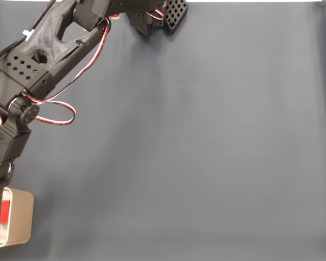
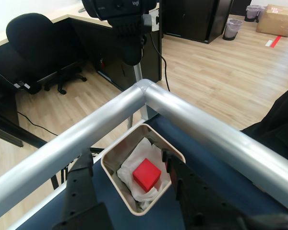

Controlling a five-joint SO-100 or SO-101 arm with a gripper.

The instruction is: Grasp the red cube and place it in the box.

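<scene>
**A:** Where's the cube got to?

**B:** Already in. The small bright red matte cube (image 2: 147, 174) is sitting inside the beige rounded-corner box with the white rim (image 2: 116, 181), on what looks like crumpled white paper or cloth lining the bottom. In the fixed view the same box (image 1: 20, 217) is at the lower left edge of the dark blue-grey table cover (image 1: 206, 152), with a sliver of red (image 1: 6, 212) showing beside the arm.

**A:** And the black two-finger gripper (image 2: 129, 189)?

**B:** Spread wide, nothing in it. In the wrist view one finger stands to each side of the box and the cube lies free between them. I'd call the placing done.

**A:** Tricky thing to hold?

**B:** I doubt it. It looks light, rigid and not slippery, with flat faces and clean edges. Pinch two opposite faces around the middle; a corner grip would likely twist it out. The lining looks soft, so it may sit slightly tilted.

**A:** Any writing?

**B:** None on cube or box. The black camera (image 2: 122, 19) above the silver metal rail (image 2: 192, 120) carries pale lettering, too small for me to read with confidence.
</scene>
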